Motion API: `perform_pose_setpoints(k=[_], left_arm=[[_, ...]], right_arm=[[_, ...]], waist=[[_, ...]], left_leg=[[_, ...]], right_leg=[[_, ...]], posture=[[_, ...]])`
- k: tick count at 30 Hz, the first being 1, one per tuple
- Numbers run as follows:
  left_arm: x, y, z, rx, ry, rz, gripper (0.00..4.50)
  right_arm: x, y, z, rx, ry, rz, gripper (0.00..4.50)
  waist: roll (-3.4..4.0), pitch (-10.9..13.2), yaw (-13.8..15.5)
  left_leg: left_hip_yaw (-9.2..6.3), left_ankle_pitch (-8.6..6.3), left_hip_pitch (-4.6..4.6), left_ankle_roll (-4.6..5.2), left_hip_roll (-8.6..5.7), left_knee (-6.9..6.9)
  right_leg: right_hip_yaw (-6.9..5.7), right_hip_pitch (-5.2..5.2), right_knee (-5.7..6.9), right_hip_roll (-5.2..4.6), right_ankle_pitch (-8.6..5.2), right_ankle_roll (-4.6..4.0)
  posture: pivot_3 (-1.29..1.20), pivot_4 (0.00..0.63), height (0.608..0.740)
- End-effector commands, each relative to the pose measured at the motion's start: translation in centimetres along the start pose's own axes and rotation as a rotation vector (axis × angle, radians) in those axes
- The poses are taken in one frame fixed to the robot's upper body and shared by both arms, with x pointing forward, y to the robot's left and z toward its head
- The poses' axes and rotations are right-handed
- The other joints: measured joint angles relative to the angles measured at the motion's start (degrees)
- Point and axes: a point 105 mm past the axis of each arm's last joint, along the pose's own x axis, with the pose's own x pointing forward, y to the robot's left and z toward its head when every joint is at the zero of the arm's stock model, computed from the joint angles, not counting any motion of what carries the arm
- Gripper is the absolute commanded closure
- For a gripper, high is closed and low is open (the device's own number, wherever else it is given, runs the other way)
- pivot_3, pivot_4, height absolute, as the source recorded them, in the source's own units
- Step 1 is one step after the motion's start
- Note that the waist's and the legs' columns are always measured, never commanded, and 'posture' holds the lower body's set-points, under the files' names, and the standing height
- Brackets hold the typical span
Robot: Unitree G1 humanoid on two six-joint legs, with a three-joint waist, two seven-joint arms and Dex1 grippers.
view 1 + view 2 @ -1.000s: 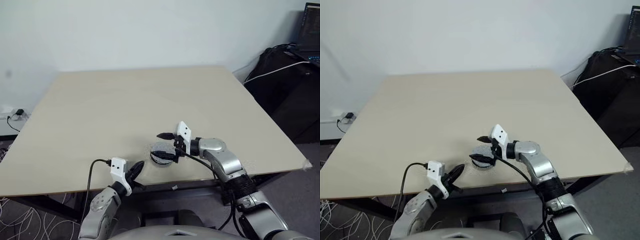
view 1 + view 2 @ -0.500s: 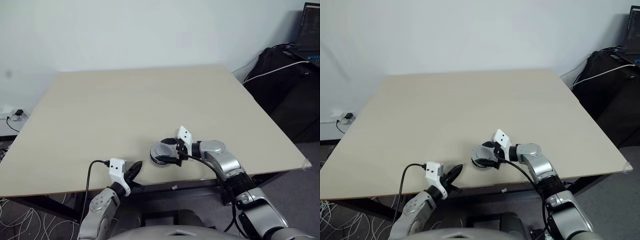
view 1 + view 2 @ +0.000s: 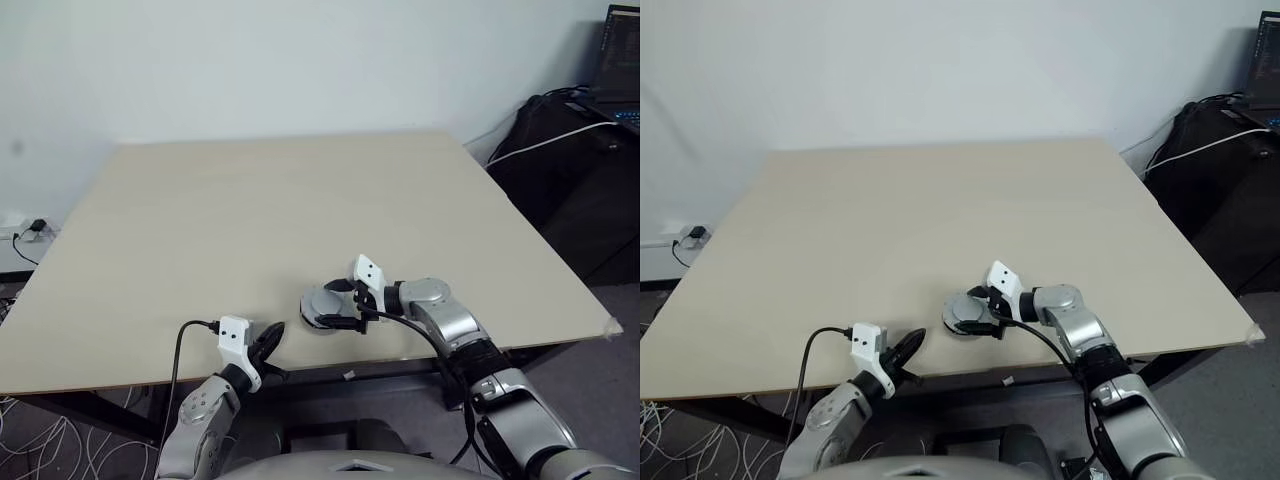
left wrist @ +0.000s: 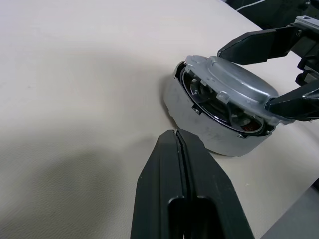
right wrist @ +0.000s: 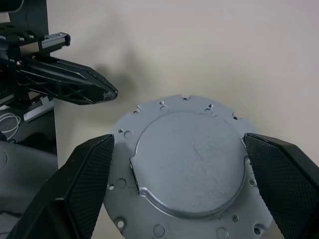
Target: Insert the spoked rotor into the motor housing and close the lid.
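Observation:
The motor housing [image 4: 199, 122], a round silvery can, stands on the table near the front edge. The lid [image 4: 234, 82], a smooth grey disc, rests tilted on its top, one edge down on the rim and the other raised. Through the gap I see a dark rim with pale spokes, the spoked rotor [image 4: 205, 97], inside the housing, with a glint of copper beside it. My right gripper [image 3: 336, 303] reaches in from the right, its wide-set fingers pressed on opposite edges of the lid [image 5: 192, 159]. My left gripper [image 3: 272, 335] is shut with nothing in it, just short of the housing.
The tan table [image 3: 250, 210] stretches far back and to both sides. Its front edge runs just below both grippers. Black bags [image 3: 575, 180] and a laptop [image 3: 620, 55] stand beyond the right edge. Cables [image 3: 40, 440] lie on the floor at the left.
My right gripper has sunk with the lid, from above the housing down onto its top. The left gripper has stayed where it was.

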Motion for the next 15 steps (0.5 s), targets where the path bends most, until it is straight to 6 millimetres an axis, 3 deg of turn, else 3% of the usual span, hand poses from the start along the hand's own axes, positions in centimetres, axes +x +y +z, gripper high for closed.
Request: perform_pose_setpoints(k=[1, 7, 12, 15], left_arm=[[0.08, -0.32, 1.69, 0.020, -0.066, -0.009, 4.50], [0.10, -0.34, 1.70, 0.019, -0.065, -0.011, 4.50], [0.11, -0.33, 1.71, 0.019, -0.065, -0.011, 4.50], [0.13, -0.38, 1.71, 0.018, -0.065, -0.012, 4.50]], right_arm=[[0.08, -0.31, 1.18, -0.039, -0.029, -0.001, 0.03], [0.13, -0.63, 1.06, -0.035, -0.024, -0.018, 0.03], [0.02, -1.02, 0.97, -0.028, -0.022, -0.045, 1.19], [-0.05, -0.94, 1.27, -0.029, -0.040, -0.047, 1.21]], waist=[[0.00, 0.0, 0.0], [0.01, 0.0, 0.0], [0.02, 0.0, 0.0], [0.02, 0.0, 0.0]], left_leg=[[0.00, 0.00, 0.00, 0.00, 0.00, 0.00], [0.00, 0.00, 0.00, 0.00, 0.00, 0.00], [0.00, 0.00, 0.00, 0.00, 0.00, 0.00], [0.00, 0.00, 0.00, 0.00, 0.00, 0.01]], right_leg=[[0.00, 0.00, 0.00, 0.00, 0.00, 0.00], [0.01, 0.00, 0.00, 0.00, 0.01, 0.00], [0.00, 0.00, 0.00, 0.00, 0.01, 0.00], [0.01, 0.00, 0.01, 0.00, 0.01, 0.00]], posture=[[0.00, 0.000, 0.740], [0.00, 0.000, 0.740], [0.00, 0.000, 0.740], [0.00, 0.000, 0.740]])
